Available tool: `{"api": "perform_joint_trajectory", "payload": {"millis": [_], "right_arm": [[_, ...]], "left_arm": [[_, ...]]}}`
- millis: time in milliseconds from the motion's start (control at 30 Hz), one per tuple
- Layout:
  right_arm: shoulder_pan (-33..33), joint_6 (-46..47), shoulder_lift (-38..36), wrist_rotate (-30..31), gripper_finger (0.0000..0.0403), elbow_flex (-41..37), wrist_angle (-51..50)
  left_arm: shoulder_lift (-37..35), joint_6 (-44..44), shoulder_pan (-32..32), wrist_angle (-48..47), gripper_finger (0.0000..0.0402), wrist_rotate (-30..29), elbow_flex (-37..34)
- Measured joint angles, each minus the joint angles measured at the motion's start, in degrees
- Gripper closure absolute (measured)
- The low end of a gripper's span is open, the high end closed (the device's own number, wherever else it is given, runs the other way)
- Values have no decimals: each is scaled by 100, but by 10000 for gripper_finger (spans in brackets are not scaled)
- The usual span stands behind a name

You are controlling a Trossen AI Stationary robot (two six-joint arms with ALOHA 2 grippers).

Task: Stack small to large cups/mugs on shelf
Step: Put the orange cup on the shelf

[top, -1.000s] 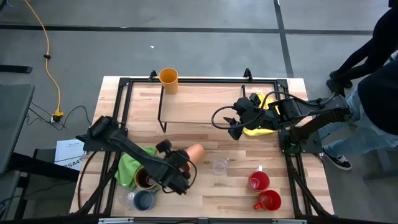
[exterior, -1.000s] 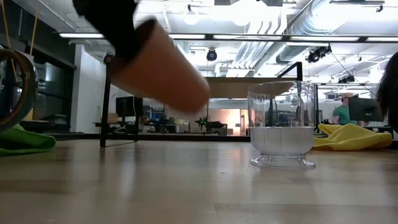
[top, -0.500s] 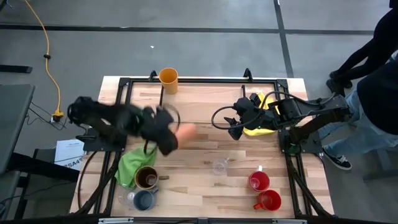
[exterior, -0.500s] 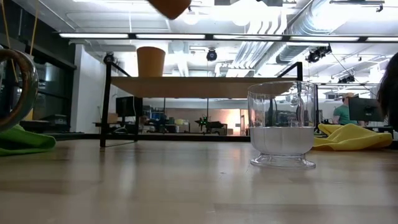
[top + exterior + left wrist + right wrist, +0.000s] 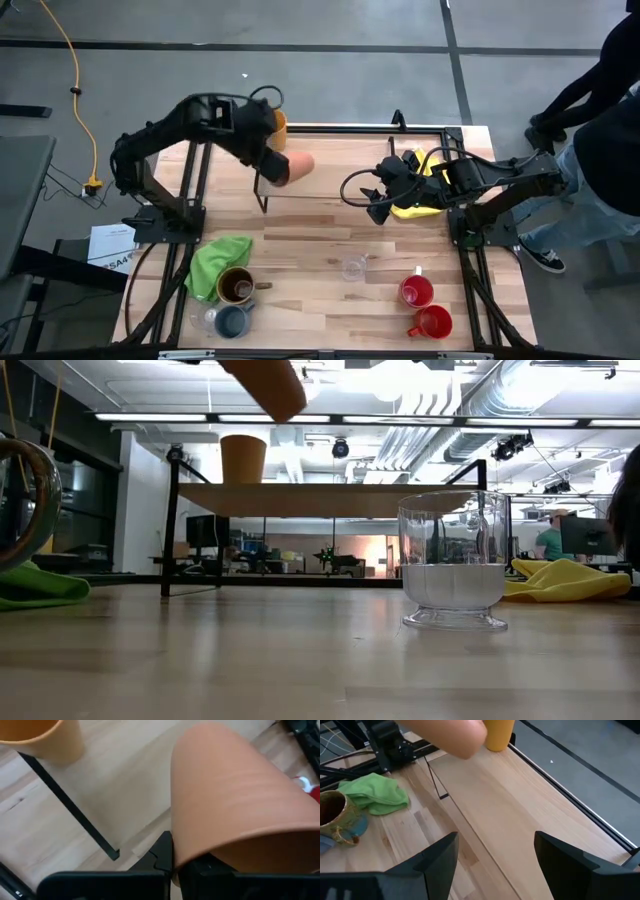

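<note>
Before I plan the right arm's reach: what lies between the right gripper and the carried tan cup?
Only bare shelf board between right gripper and tan cup, seen in the high view.

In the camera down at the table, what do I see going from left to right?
Green cloth → yellow-orange cup on the shelf → clear glass → yellow cloth.
</note>
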Motion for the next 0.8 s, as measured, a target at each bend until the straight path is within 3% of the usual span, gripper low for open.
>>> {"api": "perform_joint_trajectory", "payload": {"millis": [167,300,433,600,800], "right_arm": [[0,84,2,0,150,0,-41],[0,87,2,0,150,0,-42],[0,88,2,0,150,0,-40],[0,87,2,0,150,0,-39],[0,87,2,0,150,0,1]], "left_arm": [[-531,114,417,-12,401,296,-379],[-1116,68,835,-7,401,327,-1005],[-1591,32,1221,-24,401,806,-1747],[-1701,-34,1311,-17,401,1094,-2384],[-1365,103,1309,26,402,1141,-2531]]}}
